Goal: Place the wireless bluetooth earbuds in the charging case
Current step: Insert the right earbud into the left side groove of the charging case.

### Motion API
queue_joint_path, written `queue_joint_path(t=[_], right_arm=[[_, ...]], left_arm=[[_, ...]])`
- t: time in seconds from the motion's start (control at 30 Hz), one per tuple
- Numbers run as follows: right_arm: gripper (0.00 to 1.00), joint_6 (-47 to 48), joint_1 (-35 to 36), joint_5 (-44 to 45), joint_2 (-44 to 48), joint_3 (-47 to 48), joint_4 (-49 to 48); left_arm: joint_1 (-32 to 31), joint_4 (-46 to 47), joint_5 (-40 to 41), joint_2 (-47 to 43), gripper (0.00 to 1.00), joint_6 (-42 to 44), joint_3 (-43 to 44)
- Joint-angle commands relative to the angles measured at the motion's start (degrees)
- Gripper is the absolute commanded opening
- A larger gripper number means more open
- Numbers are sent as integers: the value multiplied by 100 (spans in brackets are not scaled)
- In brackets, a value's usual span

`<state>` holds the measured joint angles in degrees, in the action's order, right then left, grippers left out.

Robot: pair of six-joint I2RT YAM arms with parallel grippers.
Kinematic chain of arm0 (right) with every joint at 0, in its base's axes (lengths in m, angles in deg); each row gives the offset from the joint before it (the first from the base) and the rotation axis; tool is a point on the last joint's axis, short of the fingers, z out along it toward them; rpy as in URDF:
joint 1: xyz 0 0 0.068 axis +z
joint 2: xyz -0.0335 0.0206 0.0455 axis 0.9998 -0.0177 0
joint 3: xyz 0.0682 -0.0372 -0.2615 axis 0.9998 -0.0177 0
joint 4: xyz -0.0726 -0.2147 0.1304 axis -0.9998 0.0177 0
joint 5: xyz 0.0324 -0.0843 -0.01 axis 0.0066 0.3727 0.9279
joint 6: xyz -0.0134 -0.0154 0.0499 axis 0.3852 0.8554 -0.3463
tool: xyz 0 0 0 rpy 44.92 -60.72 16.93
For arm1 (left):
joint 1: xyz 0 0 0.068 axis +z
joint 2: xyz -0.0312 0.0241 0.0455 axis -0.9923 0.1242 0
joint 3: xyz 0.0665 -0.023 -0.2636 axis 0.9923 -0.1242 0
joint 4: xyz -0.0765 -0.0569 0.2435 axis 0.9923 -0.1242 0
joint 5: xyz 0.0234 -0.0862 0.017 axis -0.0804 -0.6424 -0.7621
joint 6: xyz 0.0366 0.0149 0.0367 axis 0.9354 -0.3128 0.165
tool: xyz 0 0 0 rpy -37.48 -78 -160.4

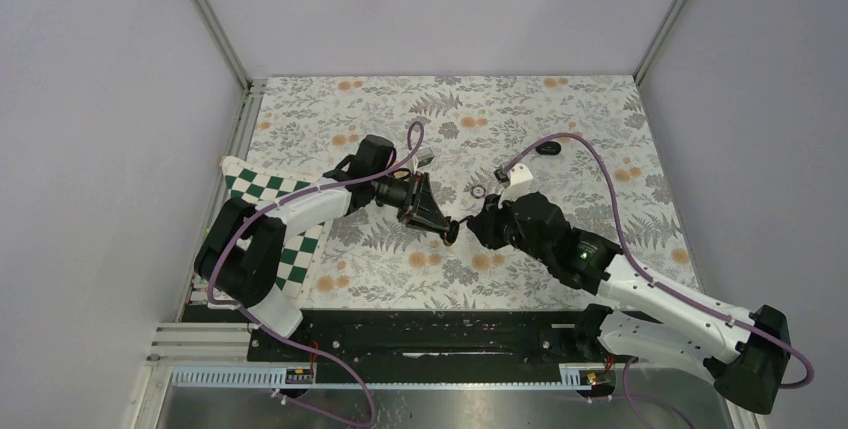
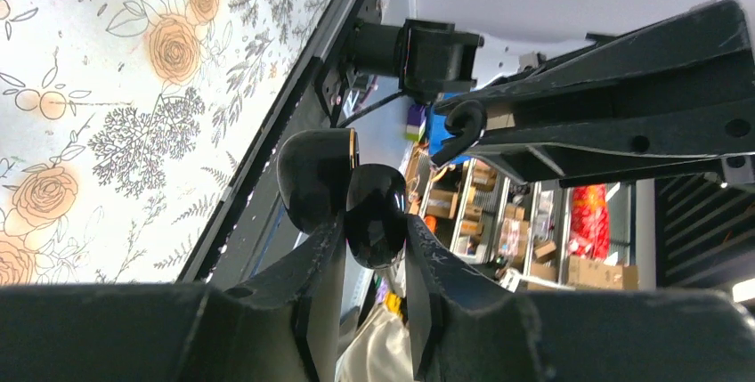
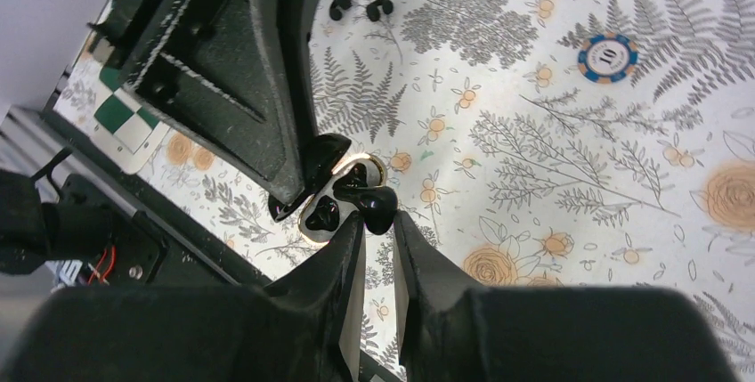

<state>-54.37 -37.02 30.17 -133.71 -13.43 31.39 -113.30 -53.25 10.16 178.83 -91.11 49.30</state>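
Observation:
The charging case (image 2: 376, 208), glossy black, sits pinched between my left gripper (image 2: 374, 235) fingers, its lid (image 2: 312, 177) swung open to the left. In the right wrist view the case's pale inside (image 3: 313, 222) faces me with dark hollows; I cannot tell whether a bud lies in one. My right gripper (image 3: 378, 219) is shut on one small black earbud (image 3: 374, 204), held just short of the case's open rim and not touching it. From above, the left gripper (image 1: 445, 230) and the right gripper (image 1: 468, 226) nearly meet tip to tip mid-table. The second earbud is not identifiable.
A blue-and-white chip (image 3: 607, 55) and two small black curved pieces (image 3: 338, 6) lie on the floral mat. From above, a checkered cloth (image 1: 262, 192) is at the left, a black oval object (image 1: 547, 149) behind my right arm.

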Motion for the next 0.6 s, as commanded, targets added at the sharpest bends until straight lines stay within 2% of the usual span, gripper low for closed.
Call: queue_joint_path(t=[0.0, 0.57], right_arm=[[0, -598, 95, 808, -134, 388, 263], [0, -873, 338, 1136, -908, 926, 580]], left_arm=[[-32, 605, 311, -223, 0, -653, 97], [-30, 614, 449, -275, 0, -830, 109]])
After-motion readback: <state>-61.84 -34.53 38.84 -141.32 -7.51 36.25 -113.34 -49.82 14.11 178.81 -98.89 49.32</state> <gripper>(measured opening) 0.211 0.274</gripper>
